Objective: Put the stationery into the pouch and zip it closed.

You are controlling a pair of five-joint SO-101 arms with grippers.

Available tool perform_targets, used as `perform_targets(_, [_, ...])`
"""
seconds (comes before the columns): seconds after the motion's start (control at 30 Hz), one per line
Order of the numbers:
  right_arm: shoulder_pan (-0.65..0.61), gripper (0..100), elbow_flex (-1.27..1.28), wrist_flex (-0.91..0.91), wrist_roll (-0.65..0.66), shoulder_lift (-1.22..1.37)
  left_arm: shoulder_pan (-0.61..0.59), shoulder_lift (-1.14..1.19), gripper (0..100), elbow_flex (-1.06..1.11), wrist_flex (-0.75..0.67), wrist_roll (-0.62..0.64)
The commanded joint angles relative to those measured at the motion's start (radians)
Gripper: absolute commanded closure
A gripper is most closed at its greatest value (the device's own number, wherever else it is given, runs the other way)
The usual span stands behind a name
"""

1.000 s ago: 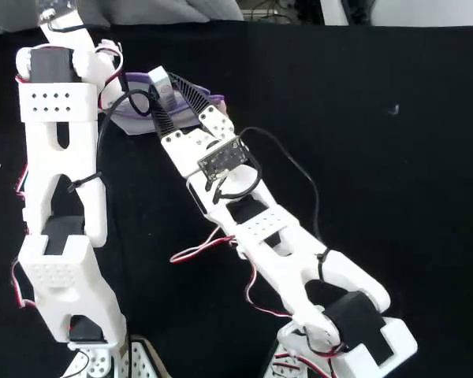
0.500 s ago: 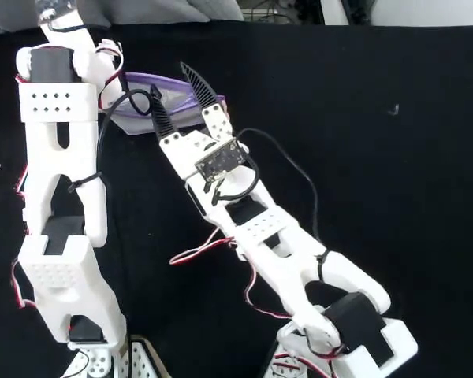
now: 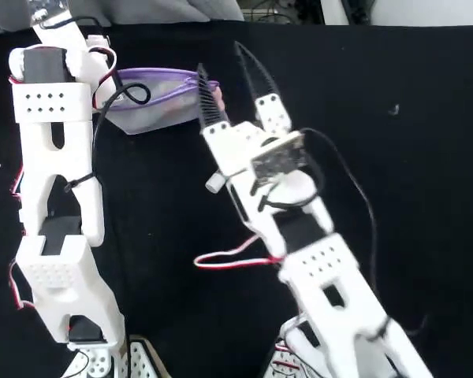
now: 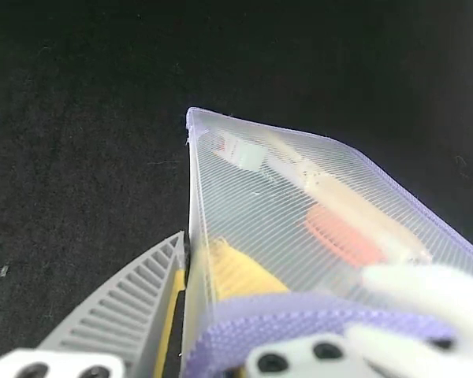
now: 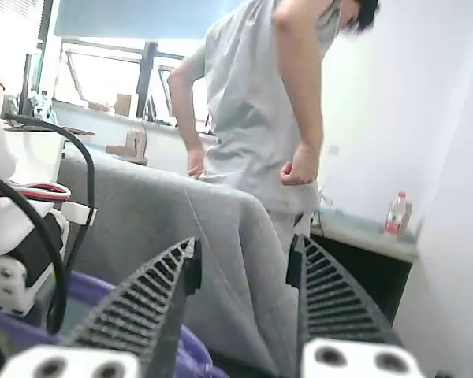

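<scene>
A see-through pouch (image 3: 154,106) with a purple zip edge hangs at the far left of the black table. My left gripper (image 4: 191,260) is shut on its rim. Inside the pouch (image 4: 284,205) lie a yellow item (image 4: 236,272), an orange item (image 4: 343,236) and a small white piece (image 4: 240,150). My right gripper (image 3: 219,59) is raised just right of the pouch, open, with nothing between its fingers. In the right wrist view the gripper (image 5: 244,244) points up into the room, and the pouch's purple edge (image 5: 94,287) sits low beside it.
The black table (image 3: 394,157) stretches to the right of both arms. A grey cloth (image 3: 142,9) lies past its far edge. Red and black cables (image 3: 229,256) trail off the right arm.
My right gripper held a pale item over the pouch mouth, opened, then lifted and swung right, away from the pouch. The pouch has stayed at the same height with the left arm.
</scene>
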Motion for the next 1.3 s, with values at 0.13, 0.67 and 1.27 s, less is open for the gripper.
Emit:
perform_targets(0.13, [0.123,82.5,-0.028,0.551,-0.282,-0.193,-0.024,-0.025,97,-0.008,0.002,0.012])
perform_targets(0.67, [0.19,82.5,-0.38,0.795,-0.635,0.565,-0.113,-0.023,97,-0.007,-0.002,0.012])
perform_targets(1.27, [0.097,82.2,-0.837,1.114,-0.809,1.073,-0.134,-0.021,97,0.071,-0.069,0.012])
